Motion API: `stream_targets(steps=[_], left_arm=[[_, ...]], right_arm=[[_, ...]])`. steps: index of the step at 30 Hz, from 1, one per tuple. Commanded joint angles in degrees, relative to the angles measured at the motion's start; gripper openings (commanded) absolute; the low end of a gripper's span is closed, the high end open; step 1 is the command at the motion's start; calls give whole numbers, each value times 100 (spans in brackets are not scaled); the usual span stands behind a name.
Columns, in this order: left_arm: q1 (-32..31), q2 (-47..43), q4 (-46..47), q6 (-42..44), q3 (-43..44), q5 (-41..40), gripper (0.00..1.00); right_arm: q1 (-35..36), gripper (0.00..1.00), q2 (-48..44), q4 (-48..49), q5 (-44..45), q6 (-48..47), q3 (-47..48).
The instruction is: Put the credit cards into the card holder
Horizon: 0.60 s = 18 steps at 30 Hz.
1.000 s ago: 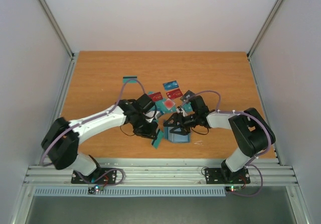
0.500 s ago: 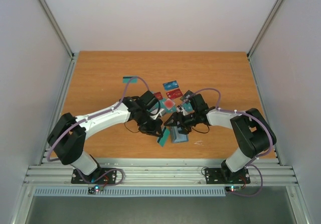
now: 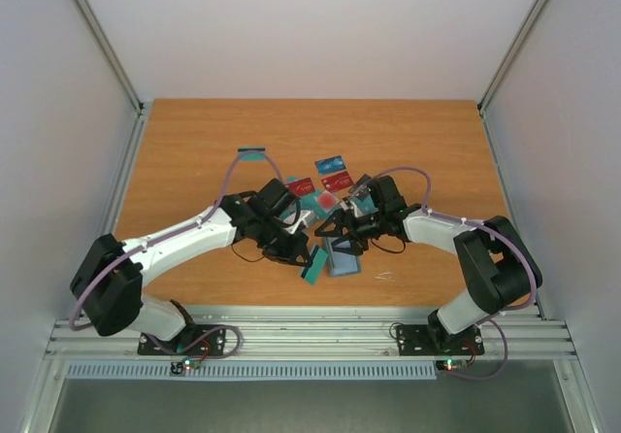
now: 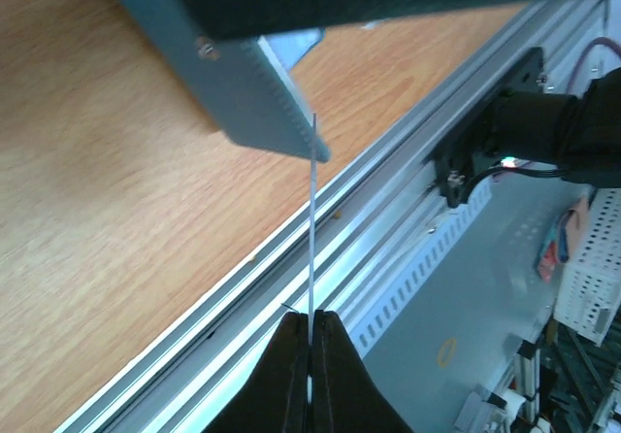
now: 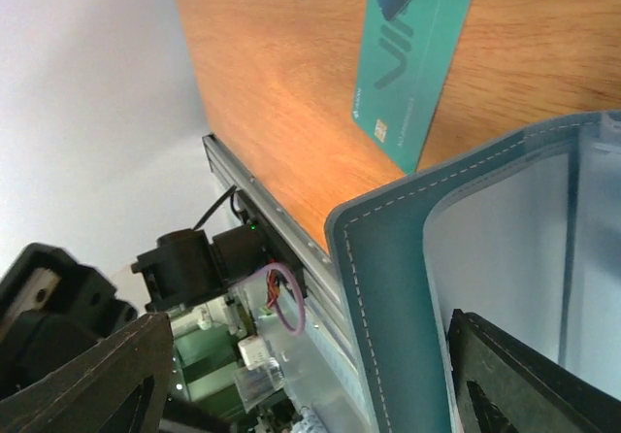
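My left gripper (image 3: 307,256) is shut on a thin teal credit card (image 3: 316,267), seen edge-on in the left wrist view as a pale line (image 4: 311,219) rising from the closed fingertips (image 4: 310,341). The card's top edge meets the grey-blue stitched flap of the card holder (image 4: 254,95). The card holder (image 3: 343,257) lies open beside the held card. My right gripper (image 3: 340,232) hovers over it, open, one finger (image 5: 529,380) in front of the holder's pale inside (image 5: 495,249) and the other finger (image 5: 87,380) well clear. More credit cards lie behind: teal (image 5: 408,74), red (image 3: 337,180), blue (image 3: 330,164).
A lone teal card (image 3: 252,151) lies far left on the wooden table (image 3: 194,161). Another red card (image 3: 301,186) and a dark one (image 3: 362,183) sit in the cluster. The aluminium rail (image 3: 310,331) runs along the near edge, right behind the holder. Grey walls close in both sides.
My left gripper has lifted the teal card slightly, up against the card holder. The right gripper shifted slightly back and left and opened a little wider.
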Motion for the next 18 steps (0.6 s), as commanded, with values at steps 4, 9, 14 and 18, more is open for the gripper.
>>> stream_targets(steps=[4,9,14,18], left_arm=[[157,-507,-48,-128,-600,-671,0],[292,-728,-43,-189,-916,-731,0],[331,-1133,-175,-213,-1049,-733,0],[335,-1711,-252,-232,-1027,-508,0]], right_arm=[[105,79,103,727,-359,574,124],[318,80,546,1480,-439,958,85],[561,80,909,2071,-406,1338,90],[683,80,1300,2495,-351,1573,163]])
